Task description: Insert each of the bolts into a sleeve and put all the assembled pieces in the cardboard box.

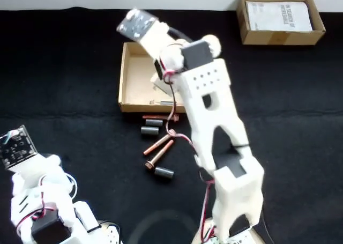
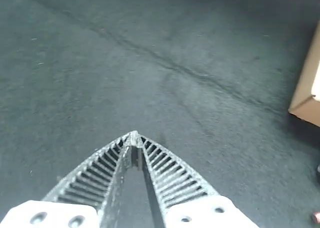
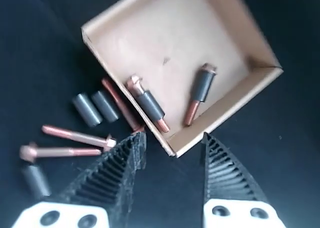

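Observation:
The open cardboard box point(image 3: 165, 32) holds two assembled pieces, each a copper bolt in a dark sleeve: one point(image 3: 148, 104) by the near wall, one point(image 3: 200, 90) near a corner. My right gripper point(image 3: 172, 138) hangs open over the box's corner with nothing between its fingers. Outside the box lie a bolt point(image 3: 119, 103) along the wall, two loose sleeves point(image 3: 96, 108), two more bolts point(image 3: 70, 144) and a third sleeve point(image 3: 35, 180). In the high view the box point(image 1: 134, 78) is mid-table with the loose bolts point(image 1: 158, 150) in front. My left gripper point(image 2: 134, 136) is shut and empty over black cloth.
A second cardboard box point(image 1: 280, 20) with a printed sheet in it stands at the back right. Black cloth point(image 1: 64, 78) covers the table. The right arm point(image 1: 214, 126) stretches over the table's middle. A box corner point(image 2: 307, 95) shows at the left wrist view's edge.

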